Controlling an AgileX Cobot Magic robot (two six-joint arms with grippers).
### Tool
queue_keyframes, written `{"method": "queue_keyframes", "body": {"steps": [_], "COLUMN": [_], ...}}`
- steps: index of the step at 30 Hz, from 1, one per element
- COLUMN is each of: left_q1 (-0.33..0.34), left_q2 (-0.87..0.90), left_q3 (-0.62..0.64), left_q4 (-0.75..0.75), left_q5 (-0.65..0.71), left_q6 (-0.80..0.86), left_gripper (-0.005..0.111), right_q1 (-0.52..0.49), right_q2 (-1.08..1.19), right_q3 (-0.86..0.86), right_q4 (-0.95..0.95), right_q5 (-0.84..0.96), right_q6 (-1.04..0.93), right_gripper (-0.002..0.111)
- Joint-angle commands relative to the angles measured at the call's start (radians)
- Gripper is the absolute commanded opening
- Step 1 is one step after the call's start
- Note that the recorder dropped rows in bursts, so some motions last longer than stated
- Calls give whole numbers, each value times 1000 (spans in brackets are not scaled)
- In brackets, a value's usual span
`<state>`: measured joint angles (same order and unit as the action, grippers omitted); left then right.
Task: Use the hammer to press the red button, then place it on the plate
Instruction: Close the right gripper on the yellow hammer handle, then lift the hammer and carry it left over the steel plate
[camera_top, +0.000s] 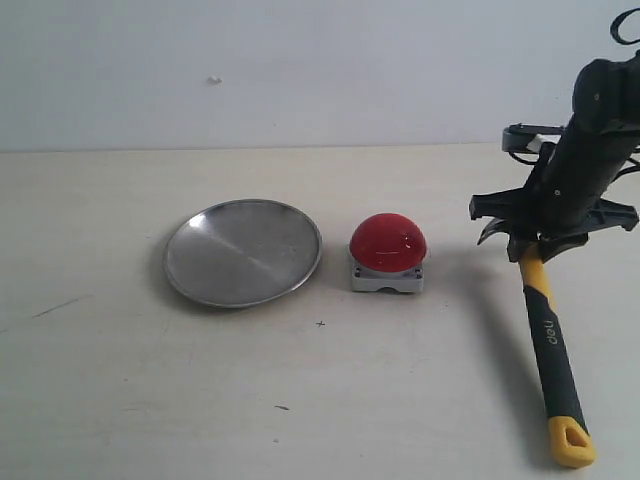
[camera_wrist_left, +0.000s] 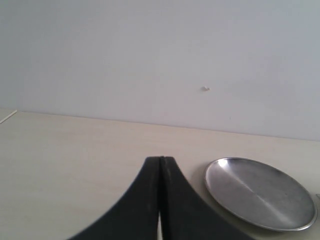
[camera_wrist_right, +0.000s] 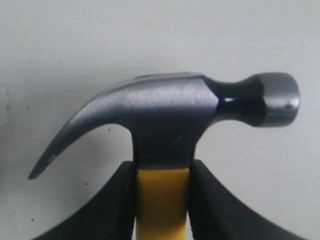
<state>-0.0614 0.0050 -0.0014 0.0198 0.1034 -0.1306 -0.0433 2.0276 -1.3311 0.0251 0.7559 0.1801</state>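
One hammer (camera_top: 552, 345), grasped on yellow handle just under head by right claw (camera_wrist_right: 162, 170). Left claw (camera_wrist_left: 160, 165) clenched tight, away from plate (camera_top: 243, 252). Button (camera_top: 388, 243) just beside plate, apart from hammer.

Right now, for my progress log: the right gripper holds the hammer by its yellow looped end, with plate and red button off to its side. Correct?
No. The right gripper holds the hammer just below its steel head, as the right wrist view shows; the yellow looped end is free. The plate and red button are indeed off to its side.
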Motion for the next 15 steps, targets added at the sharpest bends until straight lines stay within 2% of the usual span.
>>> {"method": "queue_keyframes", "body": {"steps": [1, 8, 15], "left_q1": [3, 3, 3], "left_q2": [-5, -5, -5], "left_q3": [1, 1, 1], "left_q4": [2, 2, 2], "left_q5": [-8, -8, -8], "left_q6": [-1, -1, -1], "left_gripper": [0, 0, 0], "right_q1": [-6, -6, -6], "right_q2": [-39, -39, -39], "right_q3": [-38, -145, -190], "right_q4": [17, 183, 335], "right_q5": [93, 228, 245], "right_q6": [-74, -238, -369], "right_gripper": [0, 0, 0]}}
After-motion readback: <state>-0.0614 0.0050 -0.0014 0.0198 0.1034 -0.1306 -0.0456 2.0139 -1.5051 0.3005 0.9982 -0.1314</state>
